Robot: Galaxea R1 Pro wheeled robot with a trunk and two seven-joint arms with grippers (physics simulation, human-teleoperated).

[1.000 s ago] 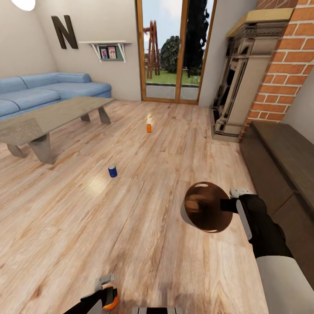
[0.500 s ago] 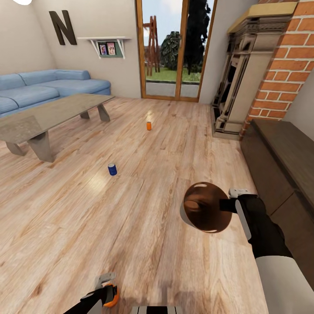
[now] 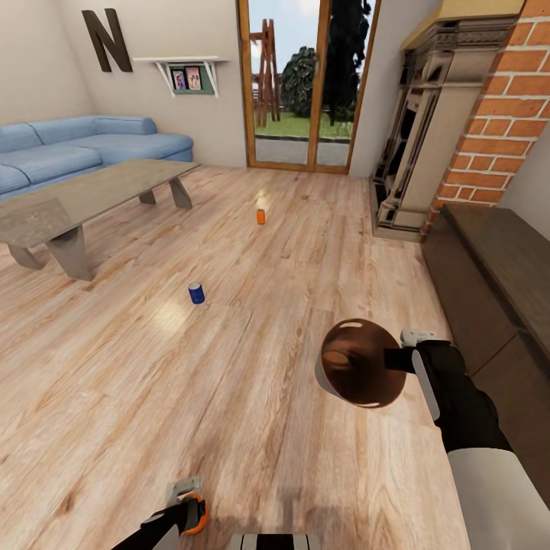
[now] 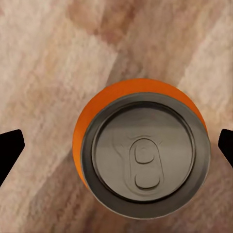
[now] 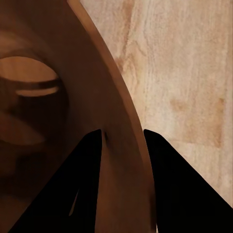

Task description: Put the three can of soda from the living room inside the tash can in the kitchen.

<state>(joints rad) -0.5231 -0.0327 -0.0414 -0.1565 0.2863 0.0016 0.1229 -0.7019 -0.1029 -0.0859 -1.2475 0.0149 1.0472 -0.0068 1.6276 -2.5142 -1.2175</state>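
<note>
Orange can (image 4: 141,150) upright between spread fingers of left hand (image 3: 189,510), near floor edge. Contact with can: cannot tell. Trash can (image 3: 359,363) right, rim clenched by right hand (image 5: 124,138). Blue can (image 3: 197,292) left of centre on floor.

Low table (image 3: 92,198) stands before sofa (image 3: 84,149); shelf (image 3: 183,76) seemingly holds photos.

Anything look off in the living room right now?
Two soda cans stand upright on the plank floor rather than a surface: a blue one near the low table, an orange one toward the glass doors. Nothing spilled or damaged.
</note>
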